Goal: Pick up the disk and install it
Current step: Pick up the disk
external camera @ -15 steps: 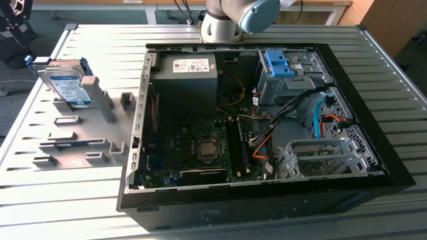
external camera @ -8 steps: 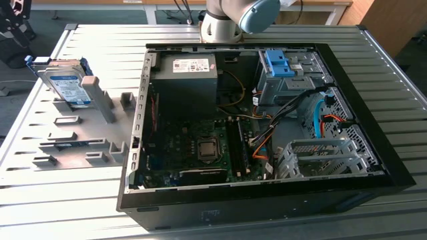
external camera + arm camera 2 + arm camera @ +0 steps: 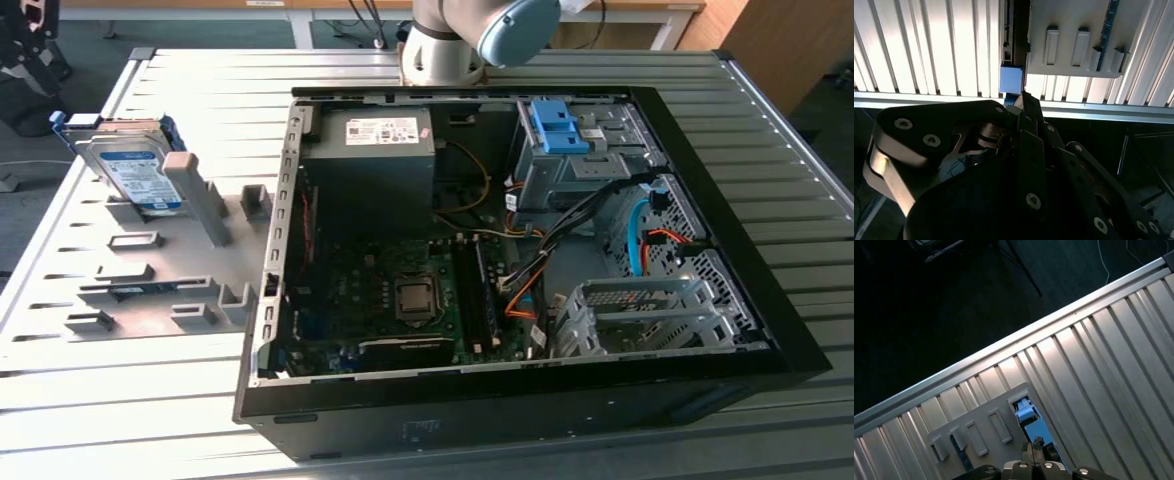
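The disk (image 3: 134,170), silver-grey with a white-and-blue label and a blue bracket, stands on edge at the far end of a grey holder plate (image 3: 147,270), at the exterior view's left. In both wrist views its blue edge (image 3: 1011,80) (image 3: 1026,415) sticks up at the plate's corner. My gripper (image 3: 1024,102) (image 3: 1031,447) hangs above that edge, apart from it. The dark fingers meet at their tips with nothing between them. In the exterior view a part of my arm (image 3: 447,35) shows at the table's far side.
An open black computer case (image 3: 521,250) lies on the slatted metal table (image 3: 107,400). Inside it are a blue latch (image 3: 554,125), a silver cage (image 3: 641,310), cables and a grey box with a white sticker (image 3: 380,140). Beyond the table's edge (image 3: 1004,347) is dark floor.
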{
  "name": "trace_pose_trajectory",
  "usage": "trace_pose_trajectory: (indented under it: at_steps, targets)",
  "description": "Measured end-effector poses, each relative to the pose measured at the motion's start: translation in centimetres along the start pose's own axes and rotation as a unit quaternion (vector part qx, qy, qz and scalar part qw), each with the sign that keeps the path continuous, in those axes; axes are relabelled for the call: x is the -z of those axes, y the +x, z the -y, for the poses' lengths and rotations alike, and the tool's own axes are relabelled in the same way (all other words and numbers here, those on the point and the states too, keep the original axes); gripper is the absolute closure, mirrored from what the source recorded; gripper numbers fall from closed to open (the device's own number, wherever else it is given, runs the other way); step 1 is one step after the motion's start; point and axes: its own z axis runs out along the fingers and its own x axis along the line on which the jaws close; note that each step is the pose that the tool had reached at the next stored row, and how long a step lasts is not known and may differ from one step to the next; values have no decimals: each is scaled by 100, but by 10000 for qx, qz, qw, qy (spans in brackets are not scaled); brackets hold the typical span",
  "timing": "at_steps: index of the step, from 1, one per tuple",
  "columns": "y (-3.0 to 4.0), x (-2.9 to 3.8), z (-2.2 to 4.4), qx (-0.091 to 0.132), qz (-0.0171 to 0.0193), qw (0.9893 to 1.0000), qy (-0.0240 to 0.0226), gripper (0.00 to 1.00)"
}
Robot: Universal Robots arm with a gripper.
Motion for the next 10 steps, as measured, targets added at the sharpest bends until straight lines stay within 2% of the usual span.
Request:
trace_pose_trajectory:
  at_steps: [3,10]
  targets:
    - [0,1,0,225,-10,9997,-6,89]
    - [0,0,0,232,-11,9997,-5,89]
